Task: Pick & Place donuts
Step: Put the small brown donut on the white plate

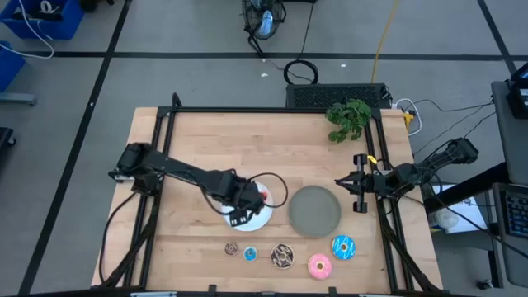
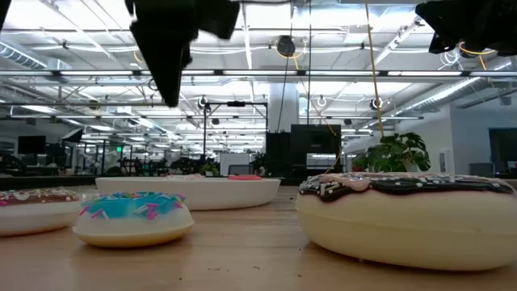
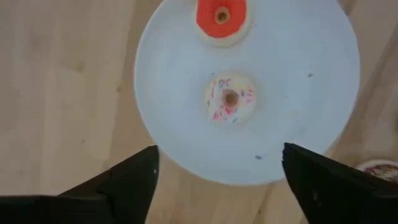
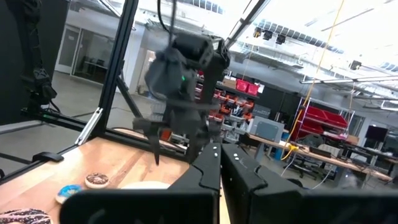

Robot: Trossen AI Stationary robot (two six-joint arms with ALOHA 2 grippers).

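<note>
The left arm reaches from the worktop's left edge toward its middle, wrist bent down, so the left gripper hangs above the white plate. Its wrist view looks straight down at that plate: the two dark fingers stand wide apart with nothing between them. On the plate lie the red donut near the rim and the pale pink donut with red sprinkles near the centre, apart from each other.

The right arm waits at the worktop's right edge, forearm level and pointing inward, the right gripper beside the grey plate. Its fingers lie pressed together, empty.

The other donuts sit in a loose row along the near edge of the worktop: the brown donut, the small blue donut, the chocolate-drizzled donut, the pink donut and the blue sprinkled donut, each apart from the next. The low view shows the small blue one and the chocolate-drizzled one close up, flat on the wood. A green plant stands at the far right corner.
</note>
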